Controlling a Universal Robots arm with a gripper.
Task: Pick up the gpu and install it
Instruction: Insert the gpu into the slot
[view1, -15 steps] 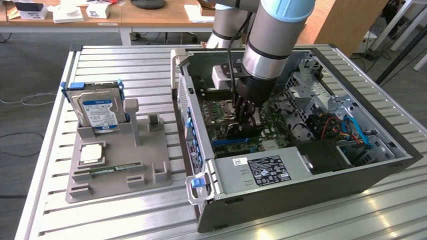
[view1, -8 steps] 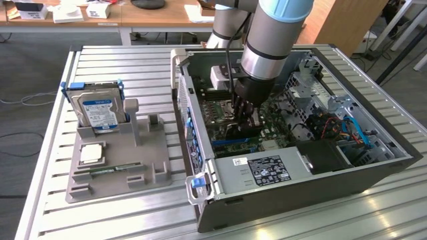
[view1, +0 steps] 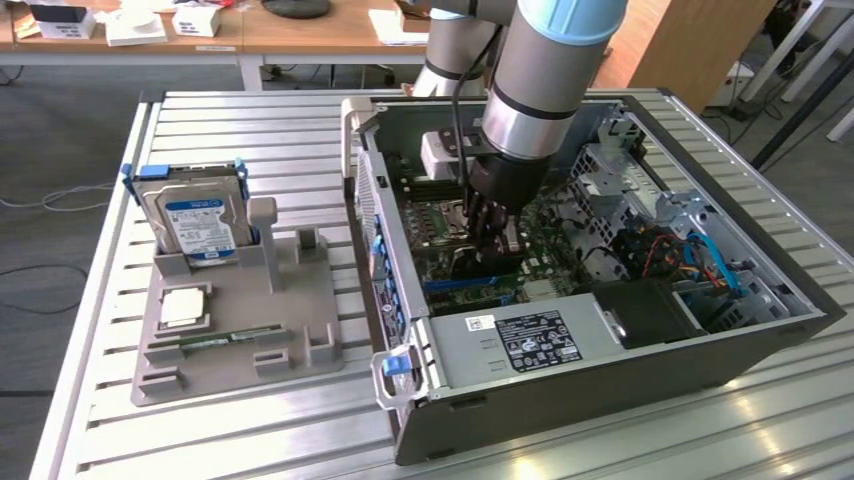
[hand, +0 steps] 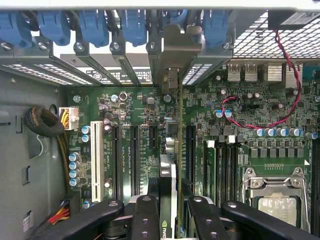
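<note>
The gpu (hand: 169, 195) stands on edge inside the case (view1: 747, 340), upright over the board (hand: 130, 100) on the case floor, in line with one of the long black slots. Its silver bracket (hand: 176, 47) is up against the case's rear wall, just under the row of blue clips (hand: 95, 25) and between the slot covers there. The card's lower edge seems to be at or in the slot, but the wrist view looks along the card, so I cannot tell how far it is seated.

The tool (hand: 172, 210) is clamped on the gpu, with its black fingers (hand: 145, 215) pressed to the card's two faces at the end away from the bracket. In the exterior view the tool (view1: 491, 215) reaches straight down into the middle of the case, and the gpu (view1: 470, 262) shows dark beneath it.

A grey power supply (view1: 527, 340) sits in the case's near corner. Outside the case, towards the exterior view's left, a grey holder (view1: 307, 330) on the bench (view1: 240, 130) carries a drive (view1: 198, 220) in a blue frame and a memory stick (view1: 220, 340).
</note>
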